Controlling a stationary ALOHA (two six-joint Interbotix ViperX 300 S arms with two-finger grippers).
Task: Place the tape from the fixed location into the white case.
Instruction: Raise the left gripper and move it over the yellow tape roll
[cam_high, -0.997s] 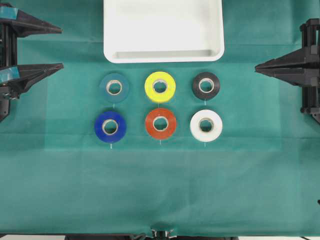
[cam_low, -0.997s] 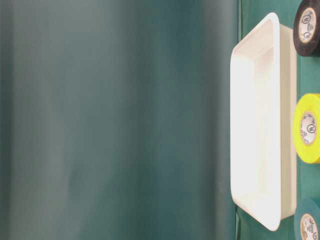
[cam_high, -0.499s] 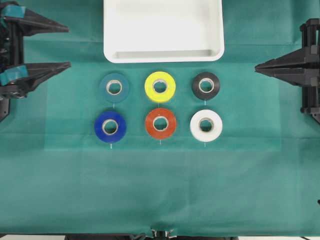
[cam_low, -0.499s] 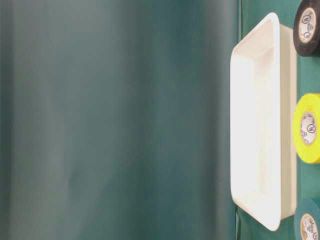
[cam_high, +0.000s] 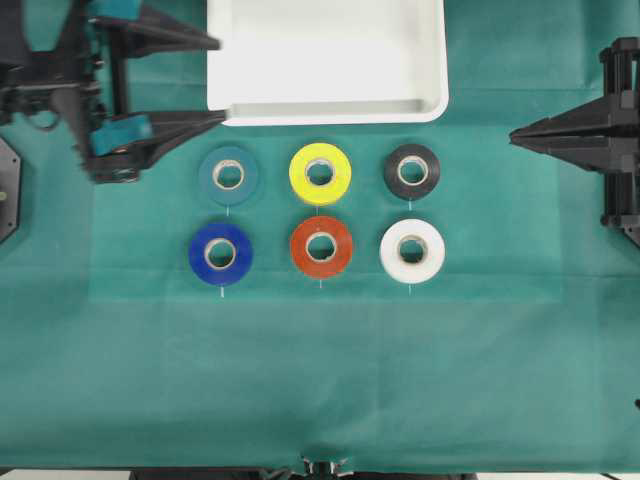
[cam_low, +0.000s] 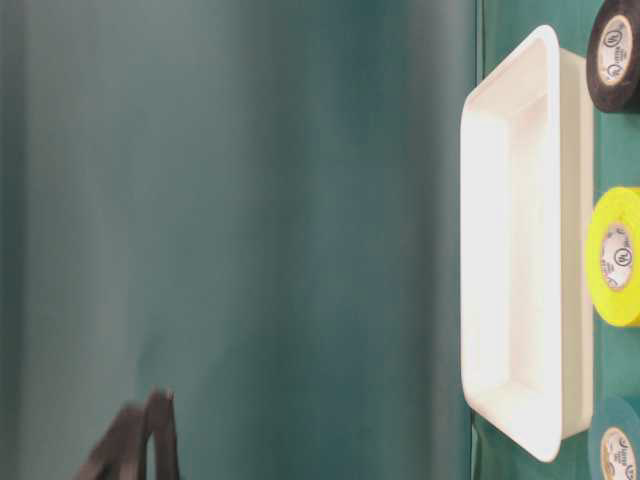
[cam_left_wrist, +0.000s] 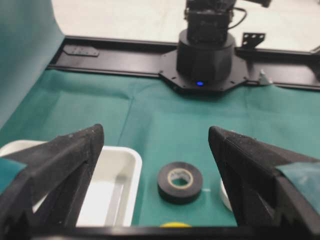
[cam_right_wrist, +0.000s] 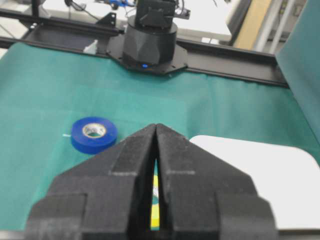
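I see the white case (cam_high: 327, 60) at the table's far edge, the left gripper (cam_high: 218, 80) spread wide by its left corner, holding nothing. The right gripper (cam_high: 515, 135) sits pressed together, and the tape (cam_high: 320, 173) lies just below the case, untouched

- No word, number or brand can be read in any view.
- The pale core of the tape (cam_low: 617, 257) bears a small round printed mark in the table-level view, too small to make out.
- The black roll (cam_low: 612, 50) at the far right and the teal roll (cam_low: 620, 452) carry like prints on their cores, equally unreadable.
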